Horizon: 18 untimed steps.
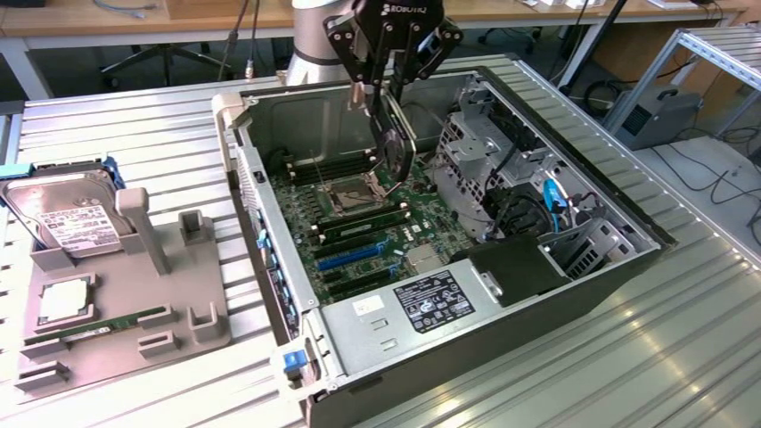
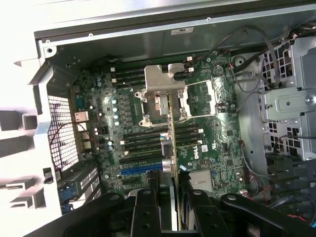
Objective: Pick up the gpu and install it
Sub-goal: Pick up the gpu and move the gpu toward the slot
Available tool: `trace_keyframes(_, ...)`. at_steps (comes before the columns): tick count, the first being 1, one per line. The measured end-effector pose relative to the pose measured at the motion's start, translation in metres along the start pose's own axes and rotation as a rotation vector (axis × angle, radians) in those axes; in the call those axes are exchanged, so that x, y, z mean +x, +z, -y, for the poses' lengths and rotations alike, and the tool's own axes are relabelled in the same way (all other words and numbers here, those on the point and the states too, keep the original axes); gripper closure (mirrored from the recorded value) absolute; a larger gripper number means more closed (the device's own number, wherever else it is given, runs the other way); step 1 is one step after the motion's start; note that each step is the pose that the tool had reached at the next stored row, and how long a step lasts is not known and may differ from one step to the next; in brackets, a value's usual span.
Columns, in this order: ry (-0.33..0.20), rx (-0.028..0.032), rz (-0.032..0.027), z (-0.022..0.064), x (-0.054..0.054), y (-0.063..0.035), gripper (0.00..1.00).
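Gpu [image 1: 395,147], just one, clamped in one hand [image 1: 383,89].

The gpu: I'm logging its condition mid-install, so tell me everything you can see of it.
The gpu is a flat card, dark on its face with a bright metal edge. From the wrist it shows as a thin green board edge. It hangs on edge, nearly upright, clamped at its top by the gripper. It is inside the open computer case, above the motherboard near the processor socket. As far as shows, only the gripper touches it, and it is not yet seated in a slot.
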<state>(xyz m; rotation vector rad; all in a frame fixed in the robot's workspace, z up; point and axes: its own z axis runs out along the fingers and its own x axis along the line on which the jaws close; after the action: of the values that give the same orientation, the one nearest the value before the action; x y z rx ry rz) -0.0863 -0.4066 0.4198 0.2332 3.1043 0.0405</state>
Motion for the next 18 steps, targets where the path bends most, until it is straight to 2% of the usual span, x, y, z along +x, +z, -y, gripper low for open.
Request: trace_keyframes(18,0.000,0.0023,0.0004,-0.0006,-0.0046,0.0006,0.72)
